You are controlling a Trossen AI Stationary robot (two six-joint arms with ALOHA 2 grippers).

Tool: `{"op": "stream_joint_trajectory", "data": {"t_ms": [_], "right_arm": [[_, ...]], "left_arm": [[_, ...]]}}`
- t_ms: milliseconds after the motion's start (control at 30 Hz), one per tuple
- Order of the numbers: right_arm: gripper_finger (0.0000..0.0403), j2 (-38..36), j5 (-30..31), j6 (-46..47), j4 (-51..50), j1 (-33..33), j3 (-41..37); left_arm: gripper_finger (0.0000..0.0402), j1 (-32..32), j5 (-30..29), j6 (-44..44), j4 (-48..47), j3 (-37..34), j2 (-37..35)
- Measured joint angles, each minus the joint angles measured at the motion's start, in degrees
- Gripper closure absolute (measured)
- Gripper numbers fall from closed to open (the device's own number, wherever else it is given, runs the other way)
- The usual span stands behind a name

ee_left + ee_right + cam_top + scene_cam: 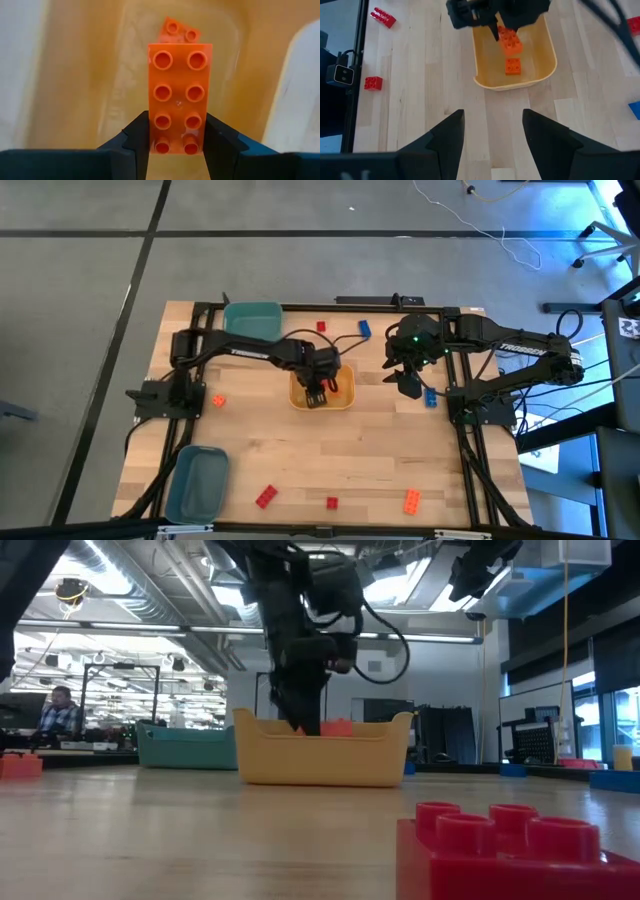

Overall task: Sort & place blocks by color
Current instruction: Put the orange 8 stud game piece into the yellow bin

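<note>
Pinched at 1 end by the left gripper (176, 142), the oblong orange plastic brick (178, 95) is held over the yellow-orange plastic bin (345, 398) and is best lowered before release, while the right gripper (492, 131), fingers spread, waits beside that bin.

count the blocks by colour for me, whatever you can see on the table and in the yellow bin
red blocks: 3
orange blocks: 4, two of them in the yellow bin
blue blocks: 2
total: 9
</note>
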Motion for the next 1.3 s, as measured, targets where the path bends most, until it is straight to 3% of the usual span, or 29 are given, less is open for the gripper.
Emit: {"op": "stream_joint_trajectory", "data": {"t_ms": [333, 1033, 1300], "right_arm": [[0.0201, 0.0, 0.0, -0.06, -0.02, 0.02, 0.0], [0.0201, 0.0, -0.02, 0.02, -0.02, 0.02, -0.02], [0.0201, 0.0, -0.02, 0.04, -0.02, 0.02, -0.02]], "left_arm": [[0.0269, 0.02, 0.04, 0.07, 0.83, 0.11, 4.17], [0.0269, 0.81, -2.26, -3.56, -1.8, -0.04, 3.0], [0.0247, 2.04, 1.35, -3.55, -1.74, -0.04, 3.0]]}}
